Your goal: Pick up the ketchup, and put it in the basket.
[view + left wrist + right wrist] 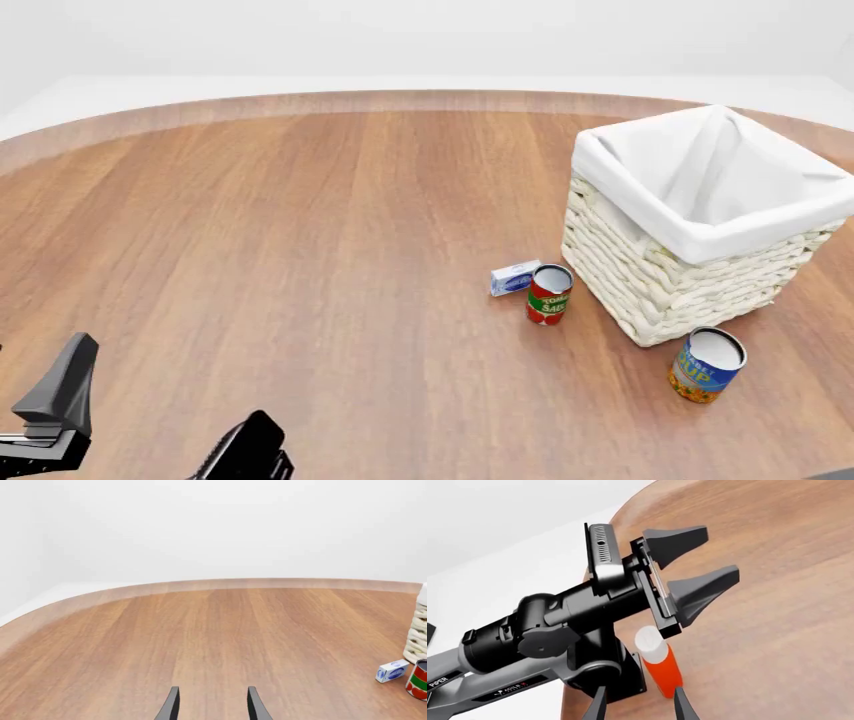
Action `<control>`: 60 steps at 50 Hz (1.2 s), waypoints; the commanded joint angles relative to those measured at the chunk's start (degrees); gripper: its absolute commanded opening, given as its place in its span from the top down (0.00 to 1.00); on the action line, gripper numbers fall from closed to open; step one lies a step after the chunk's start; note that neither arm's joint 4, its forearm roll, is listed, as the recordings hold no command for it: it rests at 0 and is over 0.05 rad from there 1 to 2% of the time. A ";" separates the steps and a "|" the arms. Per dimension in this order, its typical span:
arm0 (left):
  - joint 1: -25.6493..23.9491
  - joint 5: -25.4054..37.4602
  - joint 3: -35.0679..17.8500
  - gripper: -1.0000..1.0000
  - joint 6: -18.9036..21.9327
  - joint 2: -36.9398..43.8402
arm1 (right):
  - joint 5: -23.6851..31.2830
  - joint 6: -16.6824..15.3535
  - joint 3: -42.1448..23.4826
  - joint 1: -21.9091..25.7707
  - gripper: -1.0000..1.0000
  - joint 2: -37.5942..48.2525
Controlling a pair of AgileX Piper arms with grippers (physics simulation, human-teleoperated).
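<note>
Visibly, only cloth lining [747, 170] fills the basket [667, 280]

The basket [694, 225] stands on the table [307, 250] at the right of the front view. A small box [514, 277] and a can [549, 294] sit just beside its near-left side, the box left of the can. A second can [706, 365] stands before the basket's near corner.

One ketchup [658, 666], one basket [694, 220], two cans [549, 294] [706, 364], one small box [514, 277]
</note>
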 commanded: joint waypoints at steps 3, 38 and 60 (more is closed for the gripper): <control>0.00 0.00 0.00 0.00 0.00 0.00 | 0.11 0.16 -2.00 0.60 0.00 2.19; 0.00 0.00 0.00 0.00 0.00 0.00 | 1.21 -0.13 -6.46 1.44 0.00 5.94; 0.00 0.00 0.00 0.00 0.00 0.00 | 2.18 -0.71 -8.81 0.84 0.00 7.50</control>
